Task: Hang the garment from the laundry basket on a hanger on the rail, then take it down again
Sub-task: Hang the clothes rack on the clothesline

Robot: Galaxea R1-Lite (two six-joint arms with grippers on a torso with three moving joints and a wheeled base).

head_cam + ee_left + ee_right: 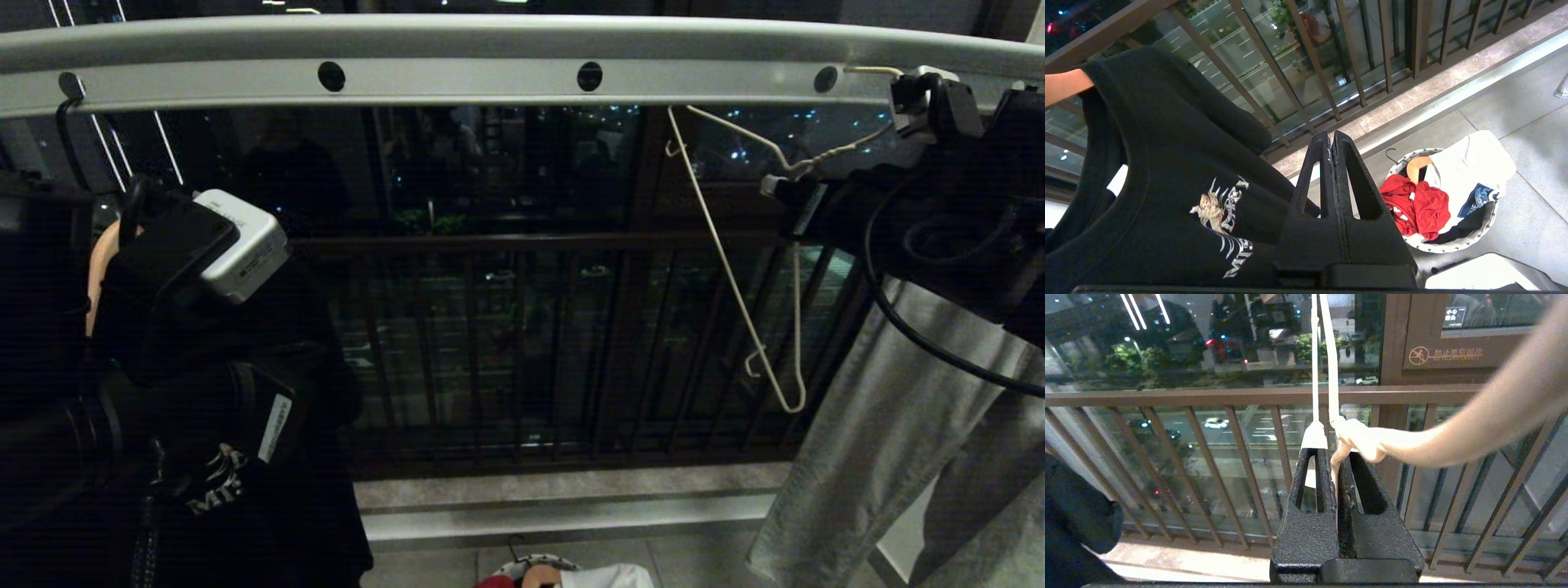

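Matte-black textured two-finger left gripper (pixel 1332 141), hollow triangular fingers; matching right gripper (pixel 1333 455); white box-shaped wrist module (pixel 243 243); looping black cable (pixel 906 327).

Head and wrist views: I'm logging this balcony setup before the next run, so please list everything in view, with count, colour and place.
rail: one, light grey with dark holes, across the top.
hanger: one, thin white wire, tilted below the rail's right end.
laundry basket: one, white woven rim, on the floor.
garment: one, red, crumpled in the basket.
white T-shirt: one, in the basket, draped over its rim.
black T-shirt: one, pale print, hanging at left.
grey trousers: one pair, hanging at right.
window railing: dark brown bars, behind.
left gripper: black, shut, empty, beside the black T-shirt.
right gripper: black, shut on the hanger's twisted neck.
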